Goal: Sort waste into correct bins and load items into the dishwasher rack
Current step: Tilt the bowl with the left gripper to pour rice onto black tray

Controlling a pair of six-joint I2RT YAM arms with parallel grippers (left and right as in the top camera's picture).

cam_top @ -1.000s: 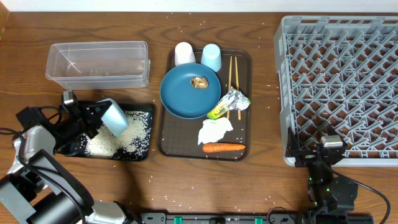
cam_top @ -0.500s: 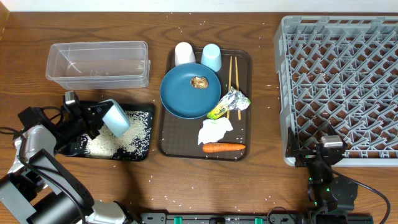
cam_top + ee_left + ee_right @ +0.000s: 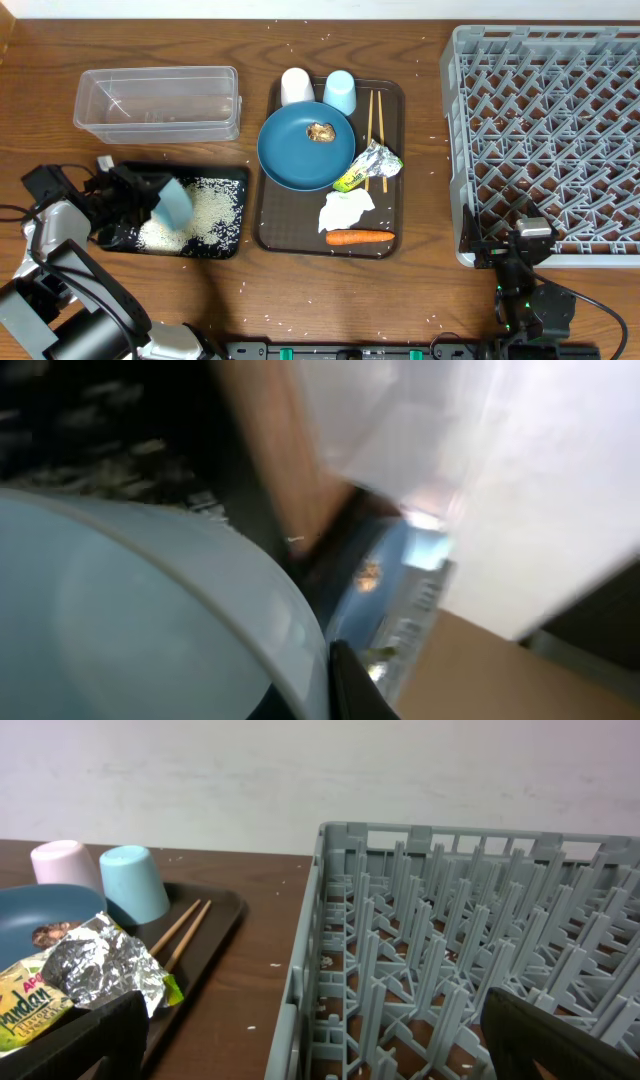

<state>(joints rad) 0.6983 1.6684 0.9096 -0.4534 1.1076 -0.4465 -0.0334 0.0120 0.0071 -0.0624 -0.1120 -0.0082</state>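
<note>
- The left gripper (image 3: 156,195) is clamped on the rim of the light blue bowl (image 3: 174,204) and holds it tilted in the air.
- In the left wrist view the bowl's pale curved side fills the lower left, right against the camera. The rest of that view is blurred.
- Directly below this gripper lies the shallow black tray (image 3: 233,176), with loose white rice (image 3: 205,205) spread across its floor. The bowl hangs over the tray's middle.
- Beyond the left gripper, toward the far edge of the table, stands the clear plastic tub (image 3: 157,128).
- To this gripper's right is the dark brown serving tray (image 3: 290,225).
- On the serving tray sit a white cup (image 3: 297,87) and a light blue cup (image 3: 340,92), both upside down, and the dark blue plate (image 3: 295,155).
- A brown food lump (image 3: 320,131) rests on the plate.
- Beside the plate lie the wooden chopsticks (image 3: 375,115), the foil wrapper (image 3: 368,165), the crumpled tissue (image 3: 346,210) and the carrot (image 3: 360,237).
- The right gripper (image 3: 520,240) has its jaws spread wide and holds nothing.
- The grey dishwasher rack (image 3: 545,140) stands just ahead of the right gripper, whose arm sits at the rack's near left corner.
- The serving tray lies well off to that gripper's left.
</note>
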